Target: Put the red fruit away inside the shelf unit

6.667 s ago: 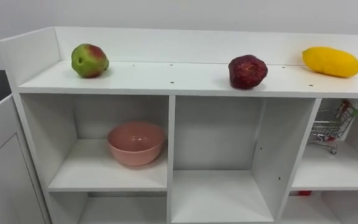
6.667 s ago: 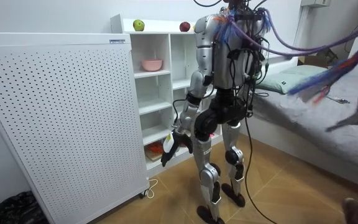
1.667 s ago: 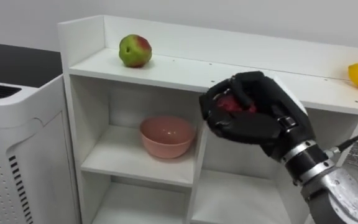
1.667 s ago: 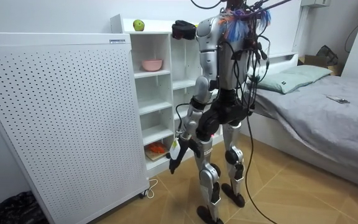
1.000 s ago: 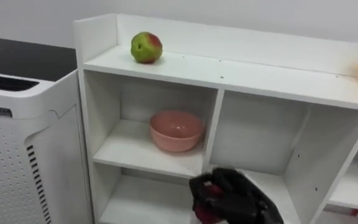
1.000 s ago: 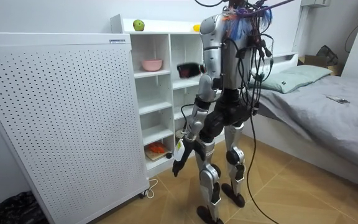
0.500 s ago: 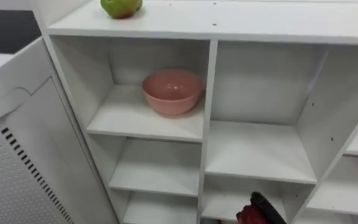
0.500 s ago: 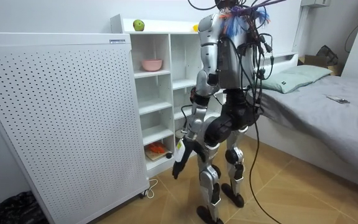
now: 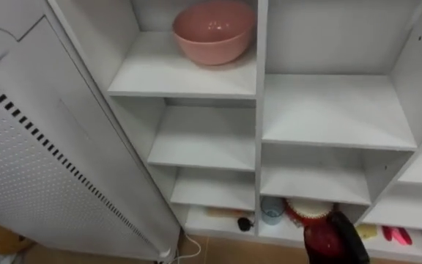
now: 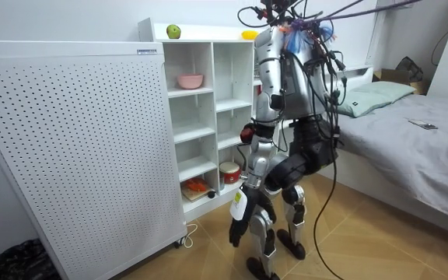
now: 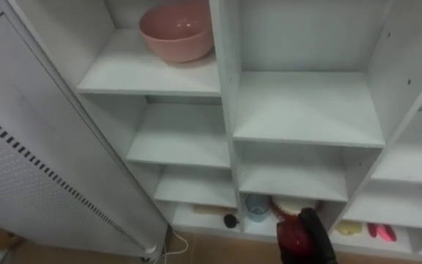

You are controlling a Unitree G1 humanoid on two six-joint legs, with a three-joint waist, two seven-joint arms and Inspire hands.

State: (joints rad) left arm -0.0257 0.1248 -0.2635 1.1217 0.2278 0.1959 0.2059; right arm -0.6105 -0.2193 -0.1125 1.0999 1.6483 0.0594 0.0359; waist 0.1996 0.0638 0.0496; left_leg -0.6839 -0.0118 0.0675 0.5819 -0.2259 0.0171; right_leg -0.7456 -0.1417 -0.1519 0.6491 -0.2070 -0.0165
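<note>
My right hand (image 9: 341, 240) is at the bottom of the eye views, curled round a dark red fruit (image 9: 319, 239) in front of the lowest compartments of the white closet (image 9: 258, 97). In the room view that hand (image 10: 247, 134) is held out at the middle shelves' height, in front of the closet. A green apple (image 10: 173, 31) and a yellow fruit (image 10: 248, 34) lie on the closet's top. My left hand (image 10: 238, 225) hangs low beside my knee.
A pink bowl (image 9: 212, 31) stands on an upper left shelf. The bottom shelf holds a blue cup (image 9: 272, 210), a red-rimmed round thing (image 9: 306, 212) and small items. A white perforated panel (image 9: 42, 176) stands close on the left. A bed (image 10: 411, 132) lies behind me.
I have bent forward and my view has tipped down the closet, from the top board to the lower shelves. My right hand has come down with the red fruit, still gripped.
</note>
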